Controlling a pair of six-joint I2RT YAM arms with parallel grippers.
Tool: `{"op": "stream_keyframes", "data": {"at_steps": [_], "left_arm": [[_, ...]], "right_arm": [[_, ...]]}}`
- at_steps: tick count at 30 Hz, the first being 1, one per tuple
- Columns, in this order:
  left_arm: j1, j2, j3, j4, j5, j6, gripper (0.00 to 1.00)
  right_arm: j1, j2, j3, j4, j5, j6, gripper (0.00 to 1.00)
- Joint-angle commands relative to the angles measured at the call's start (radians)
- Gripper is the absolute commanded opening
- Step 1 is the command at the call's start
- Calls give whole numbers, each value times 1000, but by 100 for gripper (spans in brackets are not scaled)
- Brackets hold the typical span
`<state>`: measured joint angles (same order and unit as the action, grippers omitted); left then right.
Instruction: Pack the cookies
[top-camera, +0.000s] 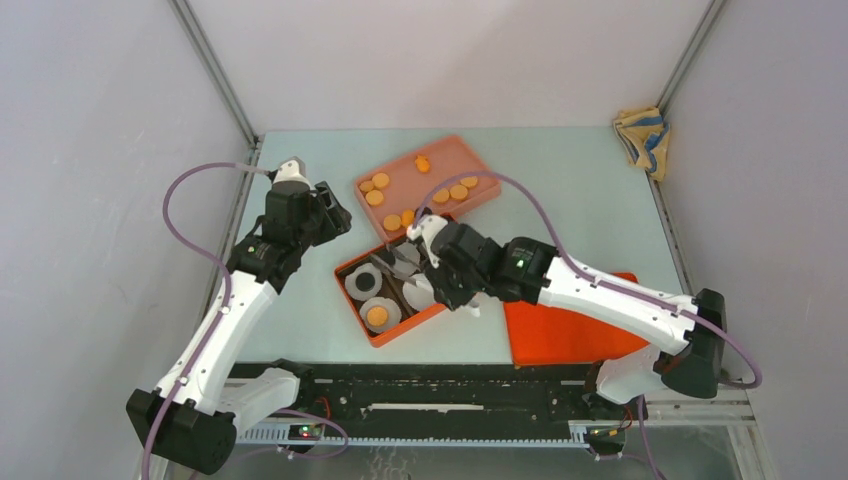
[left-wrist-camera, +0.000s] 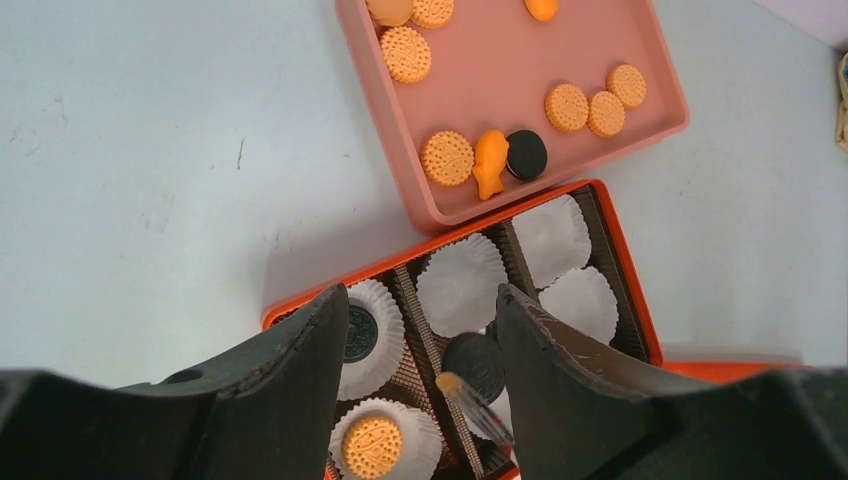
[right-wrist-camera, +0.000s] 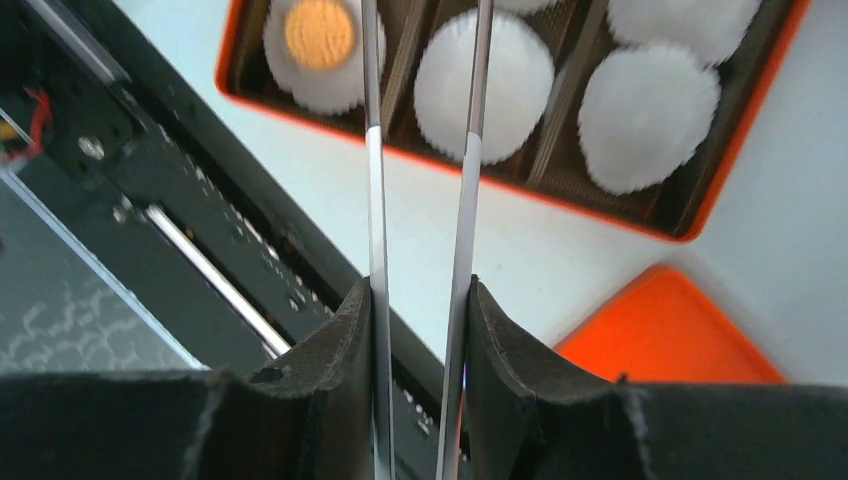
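1. The flat pink plastic tray beside the orange compartment box is looking smooth, matt.
2. Round orange cookies beside the box are showing rough, dotted faces.
3. White pleated paper cups inside the box are looking crinkly.

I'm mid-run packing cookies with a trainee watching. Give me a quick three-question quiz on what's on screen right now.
1. True or false: the left gripper is closed on a cookie.
2. What does the right gripper hold? A) tweezers B) a spoon C) a brush
3. How many black cookies lie on the pink tray?
Key: 1 false, it is open and empty; 2 A; 3 one.
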<state>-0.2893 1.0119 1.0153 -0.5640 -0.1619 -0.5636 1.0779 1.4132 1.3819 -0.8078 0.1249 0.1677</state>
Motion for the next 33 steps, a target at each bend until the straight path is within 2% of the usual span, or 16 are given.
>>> {"op": "stream_keyframes", "data": {"at_steps": [1, 7, 17, 29, 31, 33], "left_arm": [[7, -23, 11, 6, 9, -15, 61], [7, -43, 9, 2, 4, -9, 61], [7, -33, 7, -1, -6, 3, 61], [7, -15, 10, 8, -4, 11, 61], [7, -10, 14, 7, -2, 12, 61], [7, -4, 18, 7, 4, 10, 61]], "right_arm": [[33, -17, -45, -17, 55, 56, 1], [33, 20, -54, 7, 96, 43, 1], [-9, 118, -57, 56, 71, 18, 1], [-75, 134, -60, 111, 77, -11, 3], [-79, 133, -60, 110, 73, -10, 11], [-80, 136, -59, 107, 72, -8, 26]]}}
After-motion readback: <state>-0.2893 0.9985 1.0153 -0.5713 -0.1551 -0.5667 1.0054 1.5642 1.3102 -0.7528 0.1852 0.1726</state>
